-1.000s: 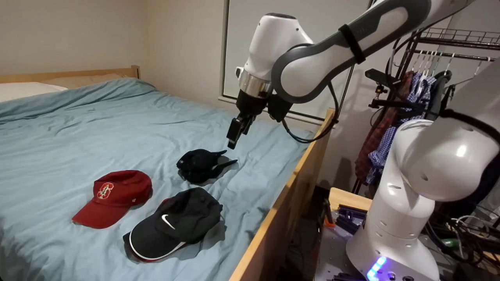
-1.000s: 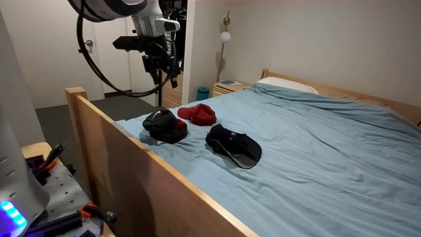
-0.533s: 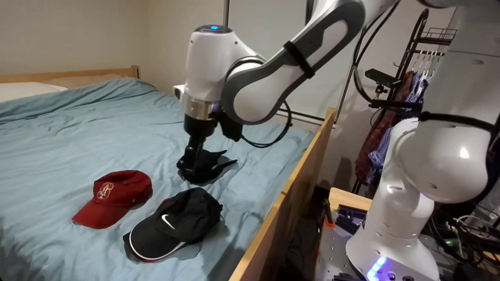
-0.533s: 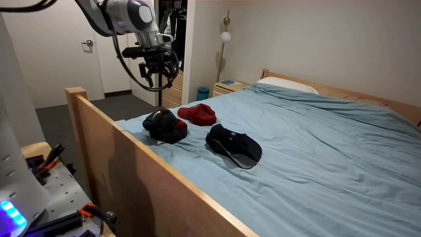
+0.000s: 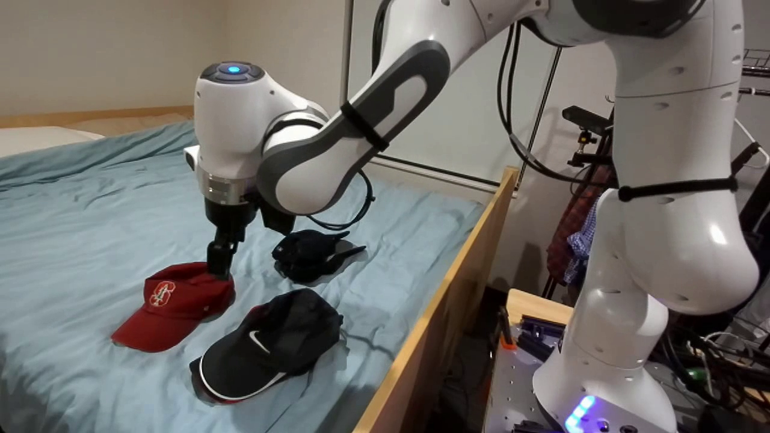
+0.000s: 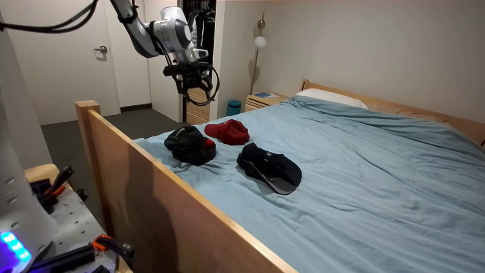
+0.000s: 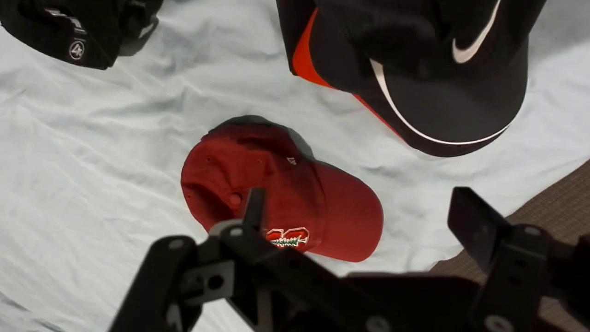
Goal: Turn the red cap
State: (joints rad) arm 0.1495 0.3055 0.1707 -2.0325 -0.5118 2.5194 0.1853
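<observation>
Red cap [image 5: 174, 308] bears an S emblem [image 5: 161, 294], black cap [image 5: 286, 343] a Nike swoosh [image 5: 258, 342].

A swoosh-marked black cap [image 5: 286, 340] and some dark headwear [image 6: 271, 165] lie apart on blue bedding [image 6: 371, 189] — a white pillow [image 6: 329, 95] beyond.

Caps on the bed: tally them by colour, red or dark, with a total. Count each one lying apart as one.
Red: 1, the red cap
Dark: 2, the black cap with the white swoosh and the other dark cap
Total: 3; whether another is nested under either dark one, I cannot tell.
</observation>
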